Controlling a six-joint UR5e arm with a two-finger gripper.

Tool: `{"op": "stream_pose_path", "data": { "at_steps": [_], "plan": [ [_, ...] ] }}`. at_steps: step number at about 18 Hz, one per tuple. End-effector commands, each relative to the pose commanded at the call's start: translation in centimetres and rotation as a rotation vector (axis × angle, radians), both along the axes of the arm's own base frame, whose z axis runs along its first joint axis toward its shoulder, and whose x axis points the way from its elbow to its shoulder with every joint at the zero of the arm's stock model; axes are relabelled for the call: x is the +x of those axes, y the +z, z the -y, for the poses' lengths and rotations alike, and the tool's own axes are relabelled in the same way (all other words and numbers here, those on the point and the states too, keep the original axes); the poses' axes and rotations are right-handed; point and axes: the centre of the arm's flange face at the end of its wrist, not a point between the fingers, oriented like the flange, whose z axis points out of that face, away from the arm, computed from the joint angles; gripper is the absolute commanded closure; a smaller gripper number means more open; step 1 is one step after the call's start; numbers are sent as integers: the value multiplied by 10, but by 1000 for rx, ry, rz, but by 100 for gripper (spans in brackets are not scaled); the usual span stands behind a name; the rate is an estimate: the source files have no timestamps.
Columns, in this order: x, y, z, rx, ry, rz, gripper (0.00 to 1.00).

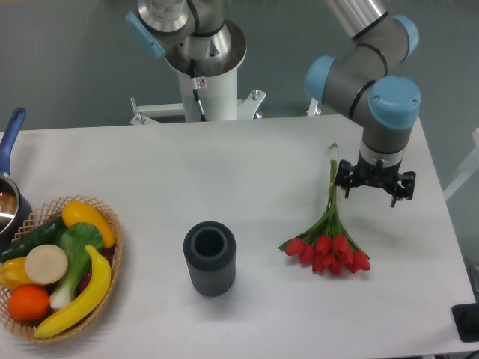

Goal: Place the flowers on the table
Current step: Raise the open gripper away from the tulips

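The flowers (328, 241) lie flat on the white table (247, 164), right of centre. Their red heads point toward the front edge and their green stems run back toward the far side. My gripper (375, 186) points down just right of the stems, near their upper half. Its black fingers (346, 182) stand spread apart with nothing between them. The stems pass just left of the left finger; I cannot tell whether they touch it.
A dark grey ribbed vase (209, 258) stands upright left of the flowers. A wicker basket (60, 265) of fruit and vegetables sits at the front left. A pot with a blue handle (9, 161) is at the left edge. The robot base (202, 82) stands behind the table.
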Motion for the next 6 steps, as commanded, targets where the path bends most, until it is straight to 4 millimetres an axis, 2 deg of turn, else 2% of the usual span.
{"op": "stream_pose_path", "data": {
  "at_steps": [3, 6],
  "plan": [
    [-10, 8, 27, -3, -27, -7, 0],
    [-13, 11, 32, 11, -32, -8, 0]
  ]
}}
